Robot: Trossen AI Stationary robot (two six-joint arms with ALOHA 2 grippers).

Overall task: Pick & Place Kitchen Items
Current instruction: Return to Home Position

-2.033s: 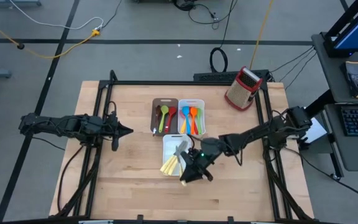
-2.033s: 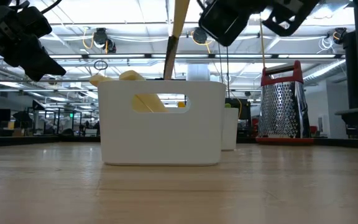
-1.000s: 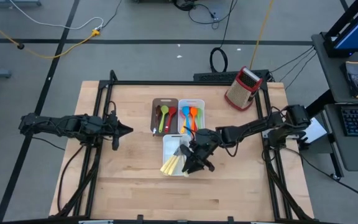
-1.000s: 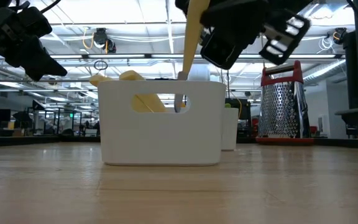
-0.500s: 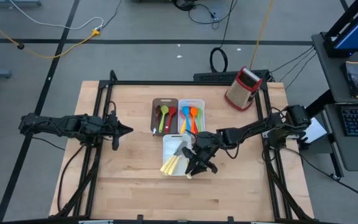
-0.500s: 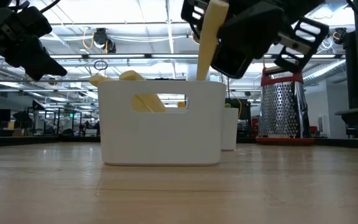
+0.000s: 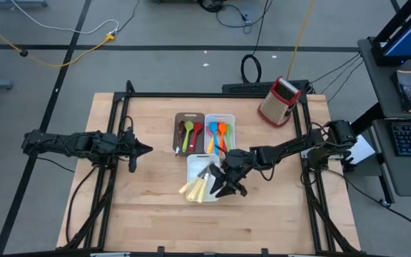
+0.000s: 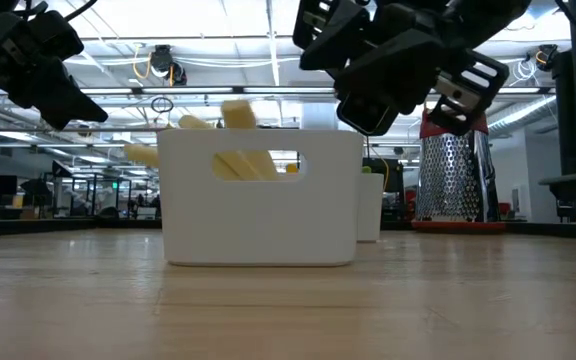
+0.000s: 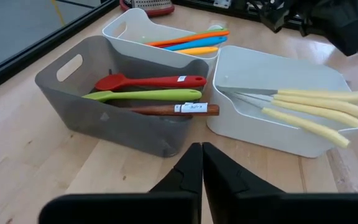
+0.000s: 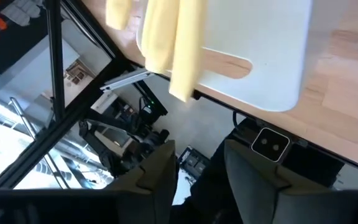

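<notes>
Right hand (image 7: 227, 184), spread and empty, hangs at the white bin (image 7: 193, 163)'s three o'clock; its light, stiff knives (image 7: 193, 190) likely grip best by cream handles; closed left hand (image 7: 143, 150) waits at nine.

The high view looks straight down over the whole table (image 7: 155, 214). The low view looks level from tabletop height, close to the white bin (image 8: 258, 210) just under the right gripper (image 10: 197, 165). Both wrist views share that bin.

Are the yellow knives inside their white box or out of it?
Inside. The yellow knives lie in the white box, blades in it, handles poking over its rim.
</notes>
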